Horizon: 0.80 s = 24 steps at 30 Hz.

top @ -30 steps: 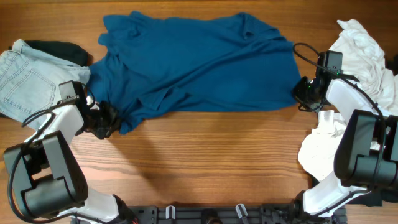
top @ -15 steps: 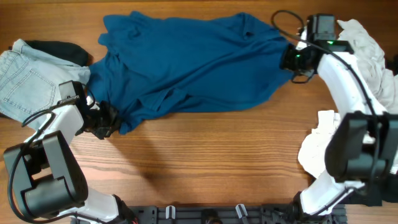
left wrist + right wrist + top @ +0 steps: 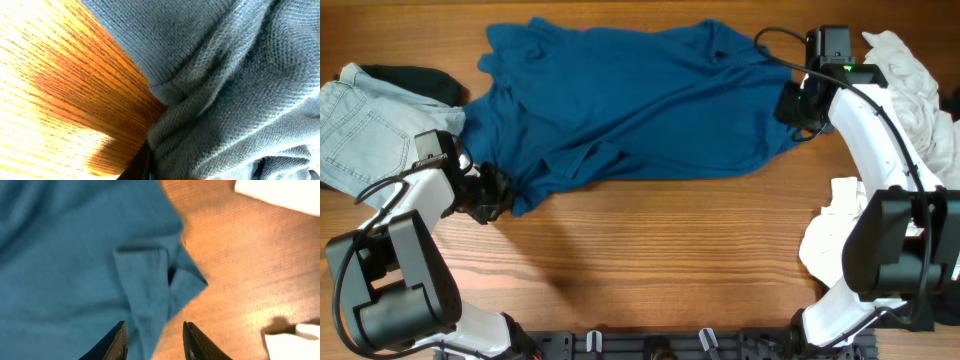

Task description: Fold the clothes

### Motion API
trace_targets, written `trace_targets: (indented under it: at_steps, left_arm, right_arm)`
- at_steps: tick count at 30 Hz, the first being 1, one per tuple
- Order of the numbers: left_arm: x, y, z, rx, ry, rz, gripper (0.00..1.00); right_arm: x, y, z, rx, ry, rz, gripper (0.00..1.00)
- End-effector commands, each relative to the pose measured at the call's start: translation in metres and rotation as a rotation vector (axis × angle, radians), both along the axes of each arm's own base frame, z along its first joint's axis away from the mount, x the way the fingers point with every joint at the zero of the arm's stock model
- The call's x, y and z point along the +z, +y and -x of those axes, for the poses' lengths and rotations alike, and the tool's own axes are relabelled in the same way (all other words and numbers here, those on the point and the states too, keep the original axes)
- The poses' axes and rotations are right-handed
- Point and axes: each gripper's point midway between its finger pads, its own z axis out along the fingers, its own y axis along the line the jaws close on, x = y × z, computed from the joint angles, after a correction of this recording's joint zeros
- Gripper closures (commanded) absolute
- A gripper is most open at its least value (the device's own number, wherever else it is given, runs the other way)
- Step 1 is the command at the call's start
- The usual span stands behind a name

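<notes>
The clothes, a deep-blue shirt (image 3: pixel 640 100), lie spread across the far half of the wooden table (image 3: pixel 660 260). My left gripper (image 3: pixel 488 195) is shut on the shirt's bunched lower-left corner. In the left wrist view the blue fabric (image 3: pixel 240 75) fills the right part of the frame, and only a dark fingertip (image 3: pixel 142 167) shows at the bottom. My right gripper (image 3: pixel 791 105) hovers over the shirt's right edge. The right wrist view shows it (image 3: pixel 155 344) open, with a folded flap of the shirt (image 3: pixel 150 280) lying loose under and between its fingers.
Pale blue jeans (image 3: pixel 355 130) and a dark garment (image 3: pixel 420 82) lie at the far left. White fabric (image 3: pixel 910 85) is piled at the far right, and more white cloth (image 3: pixel 835 240) lies near the right arm's base.
My right gripper moved from the shirt's lower-right edge toward the far side, dragged that edge with it, then opened and let the fabric go. The left gripper has not moved.
</notes>
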Motion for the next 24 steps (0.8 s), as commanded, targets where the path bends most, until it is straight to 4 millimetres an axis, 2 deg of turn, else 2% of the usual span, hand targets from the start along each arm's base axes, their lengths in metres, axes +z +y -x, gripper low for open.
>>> trace_targets:
  at_steps: [1, 4, 8, 11, 12, 13, 14, 16, 17, 21, 22, 24]
  left_arm:
    - [-0.014, 0.008, 0.018, 0.005, 0.071, -0.05, 0.89]
    - [-0.014, 0.008, 0.018, 0.005, 0.071, -0.05, 0.89]
    - [-0.014, 0.008, 0.018, 0.005, 0.071, -0.05, 0.89]
    - [-0.014, 0.008, 0.018, 0.004, 0.071, -0.05, 0.89]
    - [-0.014, 0.008, 0.018, 0.004, 0.071, -0.05, 0.89]
    - [-0.014, 0.008, 0.018, 0.004, 0.071, -0.05, 0.89]
    - [-0.014, 0.008, 0.018, 0.004, 0.071, -0.05, 0.89]
    - [-0.014, 0.008, 0.018, 0.004, 0.071, -0.05, 0.89]
    - [-0.014, 0.008, 0.018, 0.004, 0.071, -0.05, 0.89]
    - [-0.014, 0.008, 0.018, 0.004, 0.071, -0.05, 0.89]
    - [-0.014, 0.008, 0.018, 0.004, 0.071, -0.05, 0.89]
    - [-0.014, 0.008, 0.018, 0.004, 0.071, -0.05, 0.89]
  right_arm:
    - [-0.028, -0.008, 0.017, -0.103, 0.07, 0.002, 0.65]
    - [-0.053, 0.0, 0.006, -0.104, 0.064, -0.059, 0.67]
    - [-0.086, -0.001, 0.01, -0.147, 0.131, -0.067, 0.67]
    - [-0.099, -0.001, 0.007, -0.162, 0.136, -0.066, 0.66]
    - [-0.101, -0.001, 0.008, -0.162, 0.141, -0.066, 0.7]
    - [-0.101, -0.001, 0.008, -0.162, 0.146, -0.065, 0.81]
    - [-0.101, -0.002, 0.011, -0.165, 0.156, -0.065, 0.96]
    - [-0.099, -0.003, 0.015, -0.167, 0.173, -0.059, 0.96]
    - [-0.091, -0.007, 0.018, -0.177, 0.178, -0.045, 0.96]
    - [-0.058, -0.032, 0.033, -0.256, 0.176, 0.005, 0.96]
    - [-0.049, -0.042, 0.042, -0.284, 0.188, 0.002, 0.96]
    - [-0.046, -0.056, 0.056, -0.319, 0.23, 0.0, 0.96]
